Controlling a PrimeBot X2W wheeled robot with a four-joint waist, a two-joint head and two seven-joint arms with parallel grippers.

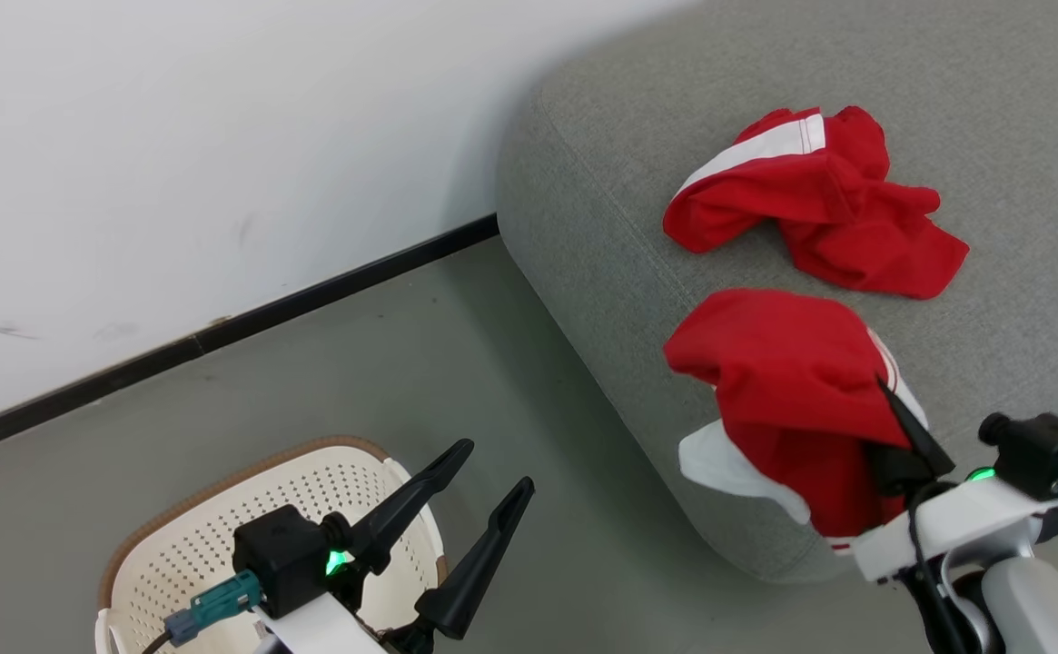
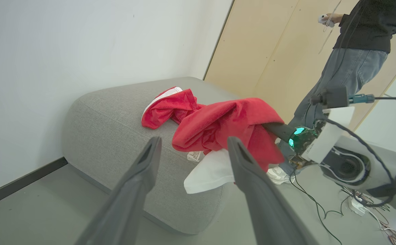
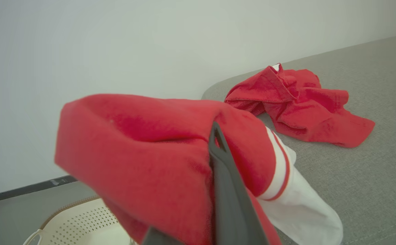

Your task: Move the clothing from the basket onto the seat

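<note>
One red piece of clothing lies crumpled on the grey seat, also seen as the far garment. A second red and white garment hangs over the seat's front edge, with my right gripper shut on it; the held garment drapes over the fingers. My left gripper stands open above the cream basket, nothing between its fingers. The basket's rim shows low in the right wrist view.
A white wall with a black baseboard runs behind the grey floor. A person in jeans stands past the seat by wooden panels. Cables trail on the floor near my right arm.
</note>
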